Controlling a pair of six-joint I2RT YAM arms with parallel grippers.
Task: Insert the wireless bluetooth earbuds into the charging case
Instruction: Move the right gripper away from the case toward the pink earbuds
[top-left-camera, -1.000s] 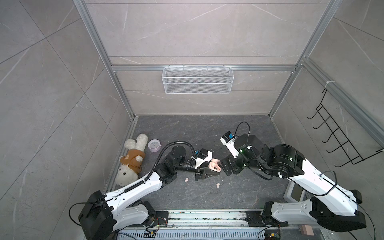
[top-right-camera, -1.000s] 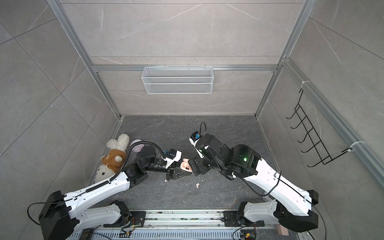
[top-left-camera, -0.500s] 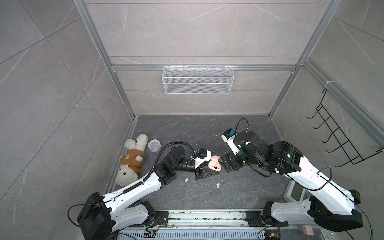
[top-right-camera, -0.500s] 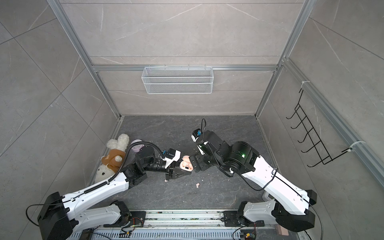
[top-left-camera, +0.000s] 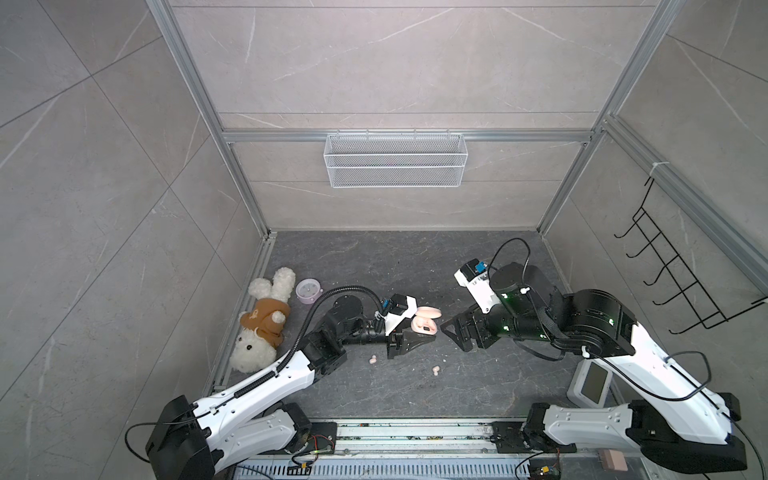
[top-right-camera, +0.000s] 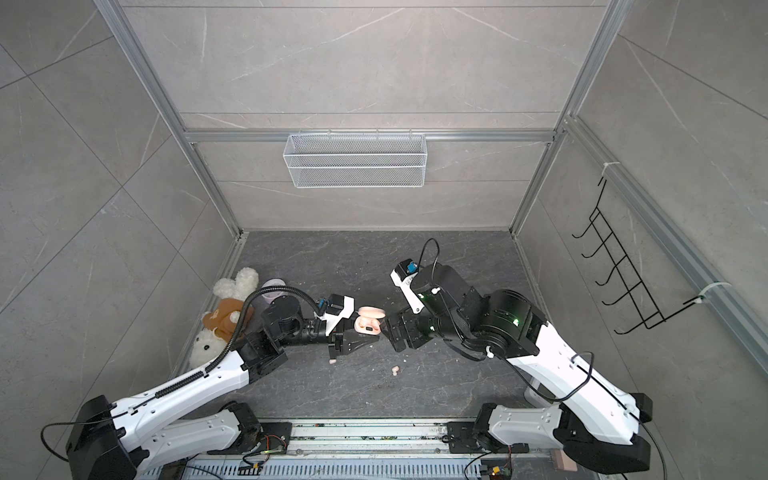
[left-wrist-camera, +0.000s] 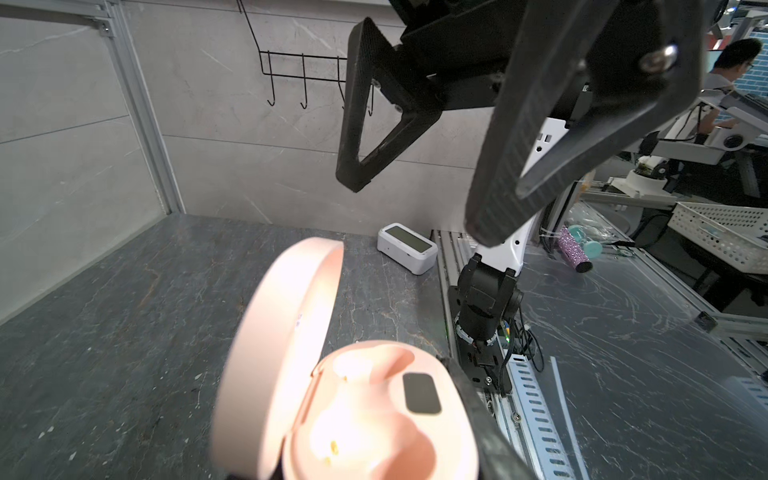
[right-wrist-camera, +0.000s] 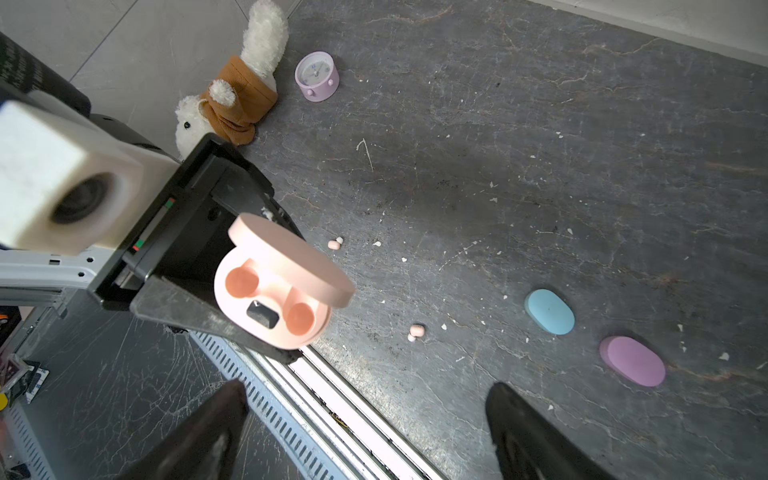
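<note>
Earbuds (top-left-camera: 436, 370), two tiny pink ones, lay loose on the dark floor (top-left-camera: 374, 266). We saw the pink case (top-left-camera: 424, 322) held up over the middle of the floor with its lid up, and the left gripper (top-left-camera: 419, 331) was squeezed tight on it. From the case, one earbud sat at 6 o'clock and the other earbud (top-left-camera: 372, 360) at 8 o'clock, close by the left gripper. The right gripper (top-left-camera: 455, 336) hung at 3 o'clock, its jaws spread wide and holding nothing. White crumbs (right-wrist-camera: 492, 199) dotted the floor. A toy bunny (top-left-camera: 262, 324) lay at 9 o'clock, a little clock (top-left-camera: 308, 290) near 10, a white box (top-left-camera: 592, 384) at 4. From the right wrist camera we also saw a blue case (right-wrist-camera: 549, 311) and a lilac case (right-wrist-camera: 632, 360), both shut, side by side.
</note>
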